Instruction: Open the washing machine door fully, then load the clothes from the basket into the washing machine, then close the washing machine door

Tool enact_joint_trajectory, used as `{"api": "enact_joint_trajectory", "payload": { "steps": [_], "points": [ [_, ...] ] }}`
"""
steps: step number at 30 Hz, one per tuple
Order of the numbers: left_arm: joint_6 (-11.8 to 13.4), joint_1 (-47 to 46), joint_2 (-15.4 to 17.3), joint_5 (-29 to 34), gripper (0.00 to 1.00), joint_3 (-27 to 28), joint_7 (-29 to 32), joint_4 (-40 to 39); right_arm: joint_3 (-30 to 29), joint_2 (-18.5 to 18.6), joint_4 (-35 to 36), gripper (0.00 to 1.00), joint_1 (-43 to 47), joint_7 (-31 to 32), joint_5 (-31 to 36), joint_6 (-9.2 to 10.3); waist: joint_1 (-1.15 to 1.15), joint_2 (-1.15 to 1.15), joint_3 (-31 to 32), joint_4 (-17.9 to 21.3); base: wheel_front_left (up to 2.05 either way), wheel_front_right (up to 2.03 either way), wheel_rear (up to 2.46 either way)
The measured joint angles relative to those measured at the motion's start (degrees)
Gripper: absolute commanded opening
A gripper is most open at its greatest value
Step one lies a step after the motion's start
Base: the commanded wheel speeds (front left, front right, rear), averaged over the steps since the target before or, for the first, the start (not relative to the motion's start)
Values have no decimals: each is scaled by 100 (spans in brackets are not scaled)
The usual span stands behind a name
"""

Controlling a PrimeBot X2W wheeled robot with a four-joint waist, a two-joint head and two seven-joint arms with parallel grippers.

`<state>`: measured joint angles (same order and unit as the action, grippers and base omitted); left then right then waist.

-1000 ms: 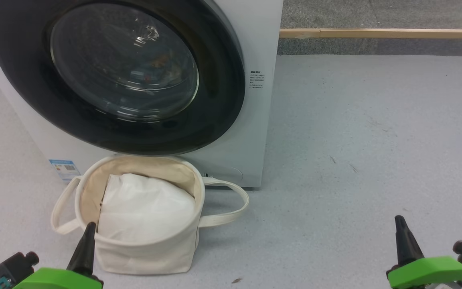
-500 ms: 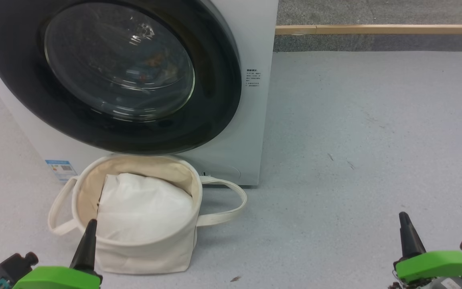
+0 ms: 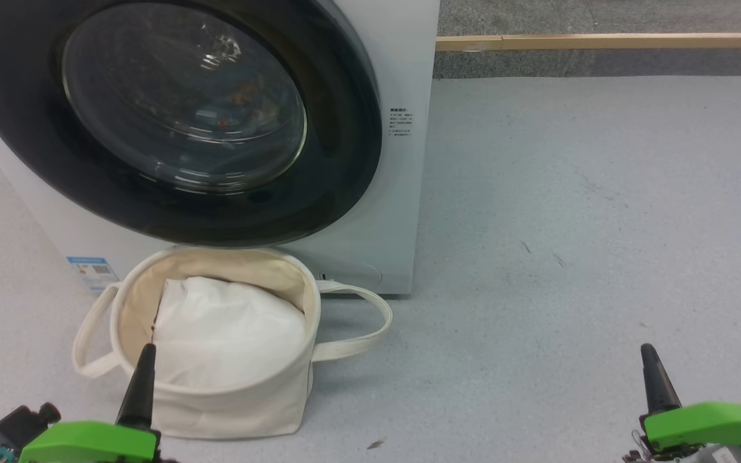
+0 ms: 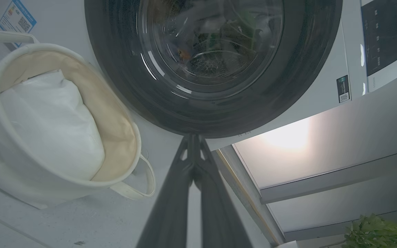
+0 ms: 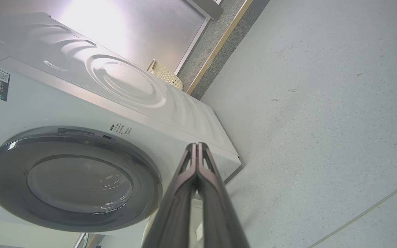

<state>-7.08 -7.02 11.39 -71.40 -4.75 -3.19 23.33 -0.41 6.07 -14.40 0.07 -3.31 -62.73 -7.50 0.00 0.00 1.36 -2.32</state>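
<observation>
- The washing machine door [image 3: 171, 122] lay shut ahead of the left pincer [image 3: 146, 354]; that arm was nearer;
- both pincers were clenched on nothing; the right pincer [image 3: 648, 352] hung well apart.

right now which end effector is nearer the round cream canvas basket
Left. The left end effector is by the near wall of the round cream canvas basket; the right end effector is well off to its right, over grey floor.

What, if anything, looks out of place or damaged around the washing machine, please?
Nothing looks spilled or damaged. The door is shut, the basket stands upright in front of the washing machine, and a small dark scrap lies on the floor nearby.
</observation>
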Motion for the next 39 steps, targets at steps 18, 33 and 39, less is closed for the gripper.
{"api": "enact_joint_trajectory", "payload": {
  "steps": [18,33,39],
  "points": [
    [0,23,-267,-605,0,221,274,-208,-213,-64,-49,0,-124,286,-846,1,0,0,-46,69,0,0,0],
    [-1,124,-475,-1129,0,498,520,-391,-403,-179,-93,0,-237,535,-1600,1,0,0,-86,130,0,0,0],
    [-1,125,-578,-1360,0,580,622,-471,-459,-194,-102,0,-236,627,-1904,1,0,0,-102,155,0,0,0]
  ]
}}
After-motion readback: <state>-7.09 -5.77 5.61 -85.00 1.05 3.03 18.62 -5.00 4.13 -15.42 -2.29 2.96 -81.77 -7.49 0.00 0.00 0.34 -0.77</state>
